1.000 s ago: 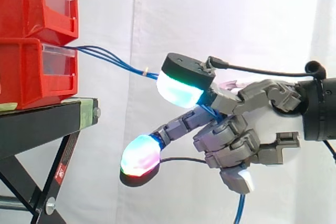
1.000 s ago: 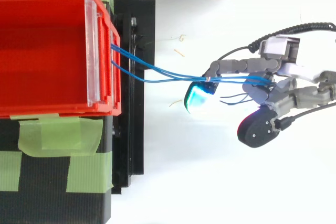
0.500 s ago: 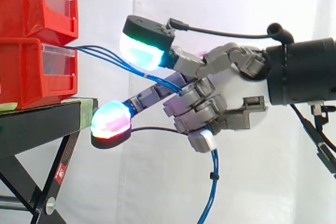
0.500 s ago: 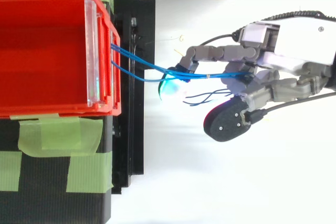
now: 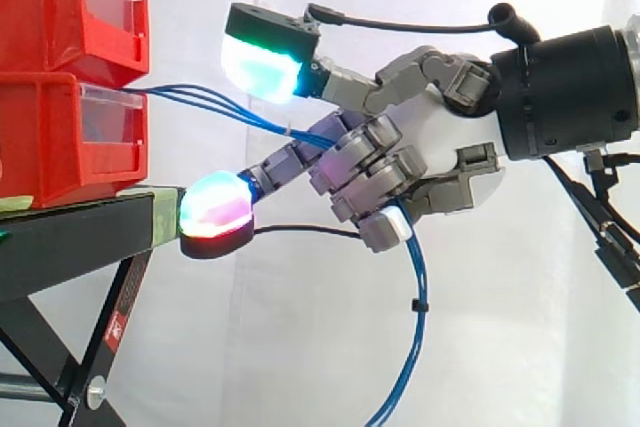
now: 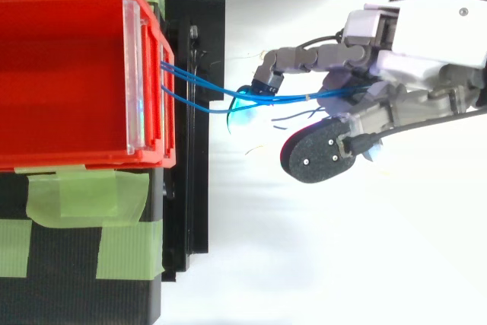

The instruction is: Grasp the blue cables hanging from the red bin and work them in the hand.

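Thin blue cables (image 5: 205, 102) leave the front of the lower red bin (image 5: 70, 137) and run right into my hand (image 5: 420, 162). In the top view the same blue cables (image 6: 202, 97) cross the gap from the red bin (image 6: 68, 74) to the hand (image 6: 396, 89). My fingers are curled round the cables, which pass through the palm and drop in a slack loop (image 5: 410, 337) below it. One glowing fingertip (image 5: 215, 212) reaches out close to the stand's edge; another glowing fingertip (image 5: 262, 62) is raised above the cables.
A second red bin (image 5: 75, 12) is stacked on the lower one. Both rest on a black stand (image 5: 80, 237) patched with green tape (image 6: 80, 195). A white curtain hangs behind.
My hand has moved left toward the bin and risen, keeping hold of the cables. The cables between bin and hand have slackened, and the loop under the palm has grown longer.
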